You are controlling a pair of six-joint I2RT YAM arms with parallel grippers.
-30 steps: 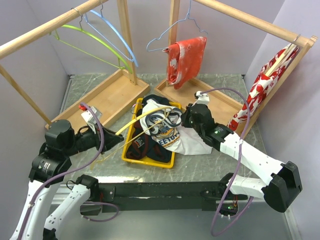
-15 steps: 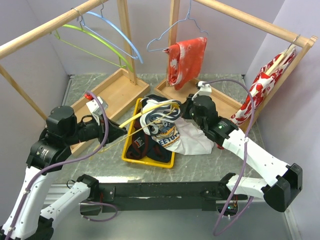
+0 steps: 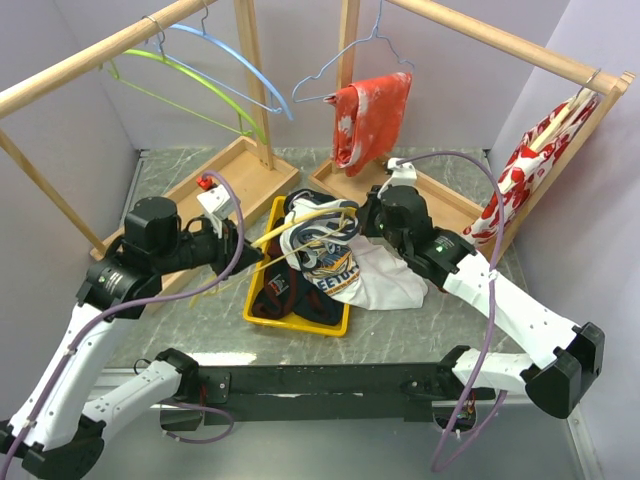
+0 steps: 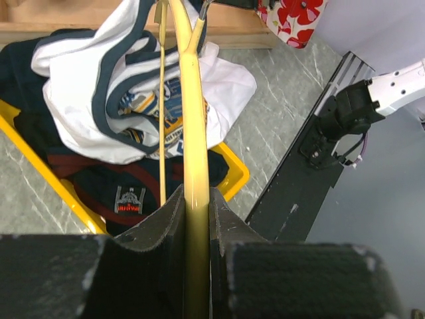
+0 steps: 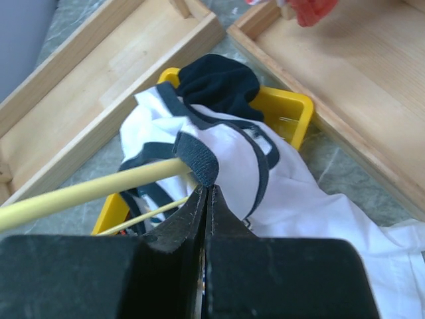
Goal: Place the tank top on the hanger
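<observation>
Two claws busy: L gripper (image 4: 197, 199) clamps hanger (image 4: 189, 100), which runs to 2 o'clock into top (image 5: 229, 149); R gripper (image 5: 206, 193) pinches top's navy trim. Top drapes bin's (image 3: 310, 326) 3 o'clock edge.

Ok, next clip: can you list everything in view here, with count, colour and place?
tank top: one, white with navy trim, draped over the bin's right edge onto the table
yellow hanger: one, yellow, held over the bin, far end at the tank top's straps
bin: one, yellow, table centre
dark clothes: one pile, navy and maroon, in the bin
green hanger: one, lime, left rack
blue hangers: two, light blue, one on each rack
floral garments: two, red and white, right rack
racks: two, wood, back of table
table: one, grey-green marble
left fingers: black, shut on the yellow hanger
right fingers: black, shut on the tank top's navy trim
</observation>
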